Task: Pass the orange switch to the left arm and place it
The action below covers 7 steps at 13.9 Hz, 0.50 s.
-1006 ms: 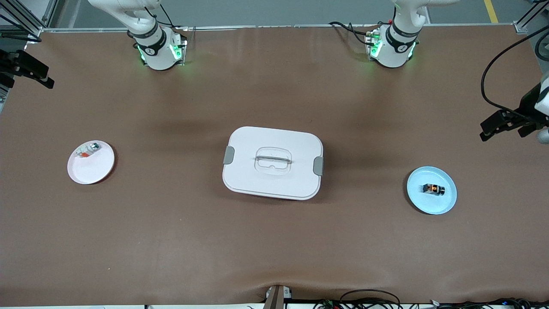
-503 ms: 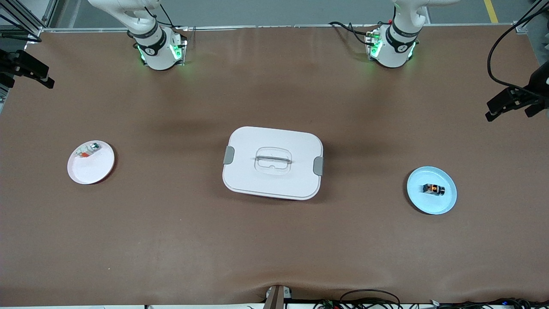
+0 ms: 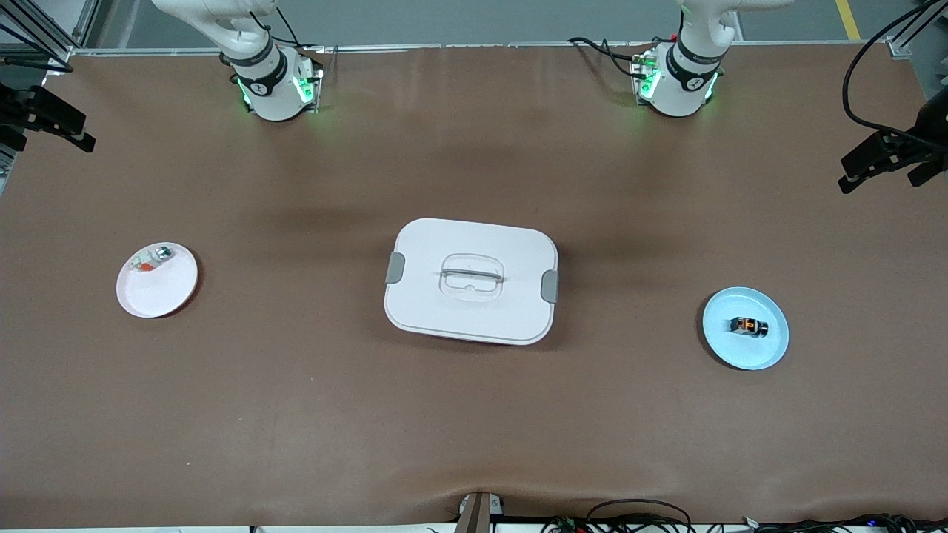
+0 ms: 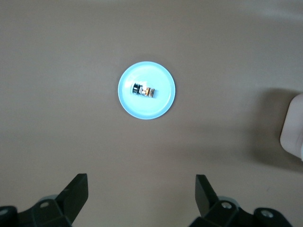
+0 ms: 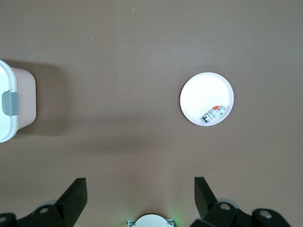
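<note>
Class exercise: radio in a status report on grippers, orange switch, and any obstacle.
Left gripper open, high above blue plate. Right gripper open, waiting near white plate. Orange switch on blue plate, untouched. Box mid-table between the plates.

Both arms run out of the front view's top edge, so their middles are out of sight. The left pincer [image 3: 885,161] is cut by that view's edge, the right pincer [image 3: 48,122] likewise. In the left wrist view the box [image 4: 294,127] shows only a corner. The orange switch [image 3: 748,326] is too small for detail.
</note>
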Tool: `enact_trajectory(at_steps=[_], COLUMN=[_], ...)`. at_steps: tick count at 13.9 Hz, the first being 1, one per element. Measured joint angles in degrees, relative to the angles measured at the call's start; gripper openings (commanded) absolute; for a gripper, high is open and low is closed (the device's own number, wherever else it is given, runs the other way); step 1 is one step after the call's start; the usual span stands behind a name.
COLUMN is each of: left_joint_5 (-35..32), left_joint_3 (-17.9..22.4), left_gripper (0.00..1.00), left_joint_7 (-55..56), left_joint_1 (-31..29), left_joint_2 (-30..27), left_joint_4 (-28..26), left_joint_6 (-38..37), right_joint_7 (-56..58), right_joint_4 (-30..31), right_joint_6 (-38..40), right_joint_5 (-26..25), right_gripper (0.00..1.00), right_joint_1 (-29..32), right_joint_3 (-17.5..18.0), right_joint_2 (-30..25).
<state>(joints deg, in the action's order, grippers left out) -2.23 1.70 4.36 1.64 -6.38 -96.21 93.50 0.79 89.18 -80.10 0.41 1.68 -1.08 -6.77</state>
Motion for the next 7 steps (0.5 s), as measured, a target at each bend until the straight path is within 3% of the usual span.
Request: enact_trajectory(at_steps=[7], left_joint_5=[0.1], left_joint_3=[0.0], left_gripper=[1.0], left_joint_7=[0.0], left_joint_1=[0.1], left_joint_2=[0.1], left_joint_4=[0.0], left_joint_6=[-1.4], right_joint_7=[0.0], right_joint_4=[0.0], right_joint_6=[0.0], right_joint_5=[0.0], right_gripper=[1.0], right_joint_1=[0.0], right_joint_3=[0.0], right_joint_2=[0.0])
